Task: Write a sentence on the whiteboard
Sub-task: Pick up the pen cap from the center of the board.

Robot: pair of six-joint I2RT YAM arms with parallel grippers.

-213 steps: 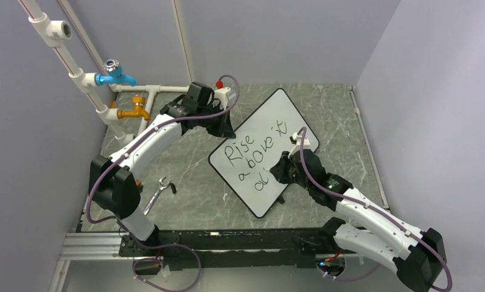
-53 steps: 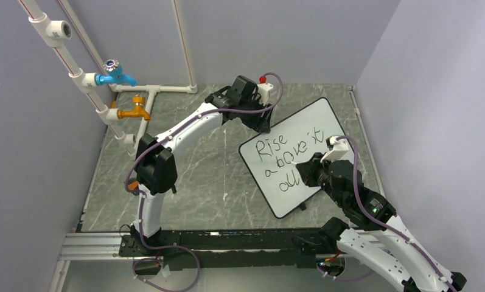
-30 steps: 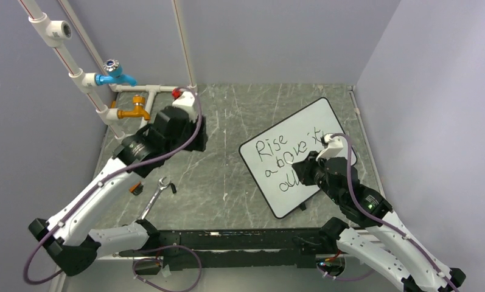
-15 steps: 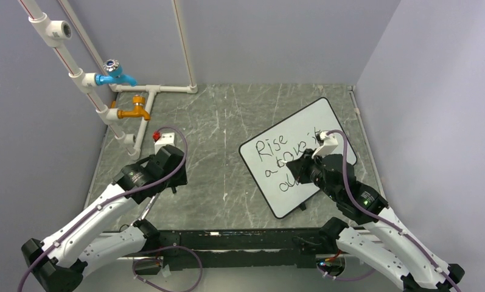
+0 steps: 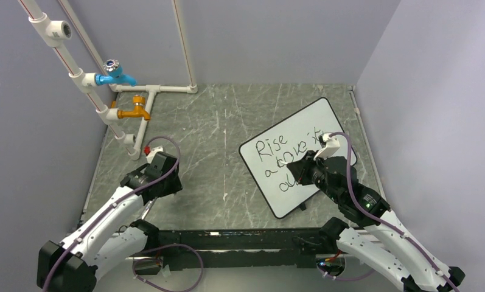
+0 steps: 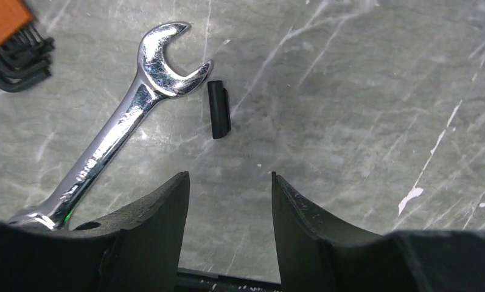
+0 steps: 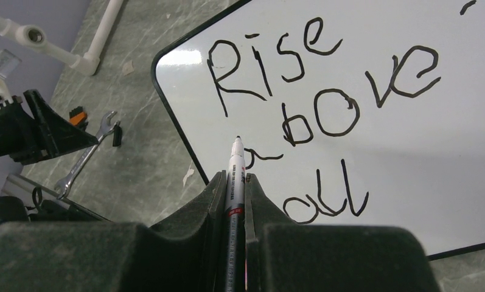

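Note:
The whiteboard (image 5: 316, 121) lies tilted on the right half of the table. The sentence (image 5: 283, 159) on it reads "Rise above it all" in black, in three slanted lines. In the right wrist view the whiteboard (image 7: 422, 158) and the sentence (image 7: 325, 103) fill most of the frame. My right gripper (image 5: 296, 171) hovers over the board's near left part, shut on a white marker (image 7: 235, 167). The marker's black tip points at the start of the second line. My left gripper (image 6: 227, 176) is open and empty, low over the table at the near left, far from the board.
A steel wrench (image 6: 124, 128), a small black marker cap (image 6: 218, 109) and a set of hex keys (image 6: 14, 58) in an orange holder lie just ahead of my left fingers. White pipes with a blue tap (image 5: 115, 73) and a yellow tap (image 5: 135, 111) stand at the far left.
My left arm has let go of the board's far edge and swung back to the near left, over the wrench, its jaws now open. The right gripper with the marker has risen and shifted a little.

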